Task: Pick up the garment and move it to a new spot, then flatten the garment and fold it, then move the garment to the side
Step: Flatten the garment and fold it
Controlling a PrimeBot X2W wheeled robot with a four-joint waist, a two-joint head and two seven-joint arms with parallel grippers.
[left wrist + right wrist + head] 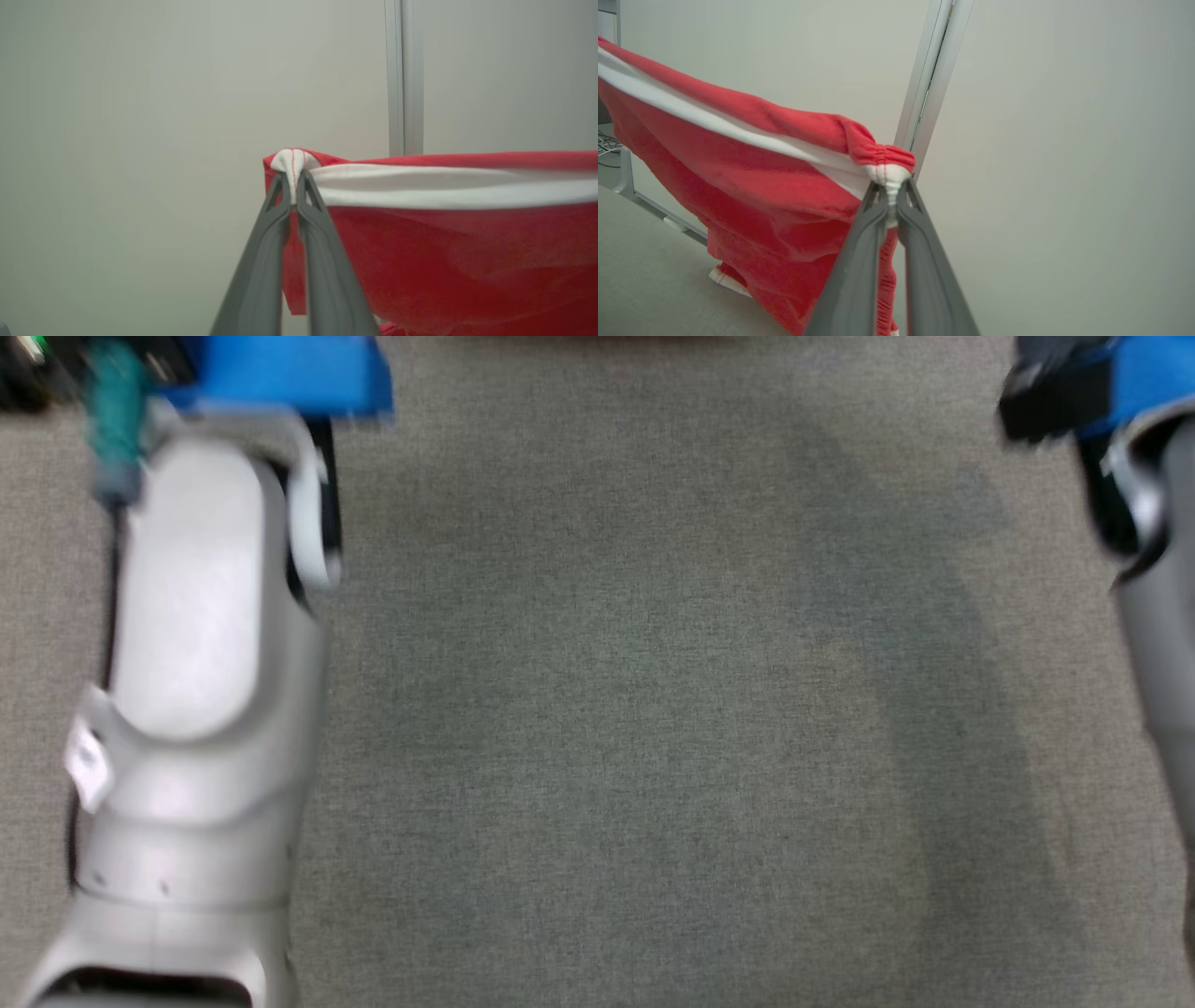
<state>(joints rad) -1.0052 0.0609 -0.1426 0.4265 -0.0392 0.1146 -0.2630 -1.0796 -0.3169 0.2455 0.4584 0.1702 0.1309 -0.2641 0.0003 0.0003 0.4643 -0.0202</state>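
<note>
at the head view's centre, the table top lies between the forearms [196,663]. left wrist view: left claw [293,186] pinches the garment [467,252] by its white band [444,186], cloth stretching right. right wrist view: right claw [891,196] pinches the other end, cloth stretching upper left.

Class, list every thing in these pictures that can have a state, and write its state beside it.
garment: lifted, stretched between two held corners, the rest hanging down.
left gripper: jaws shut on one white-edged corner of the garment.
right gripper: jaws shut on the other white-edged corner of the garment.
</note>
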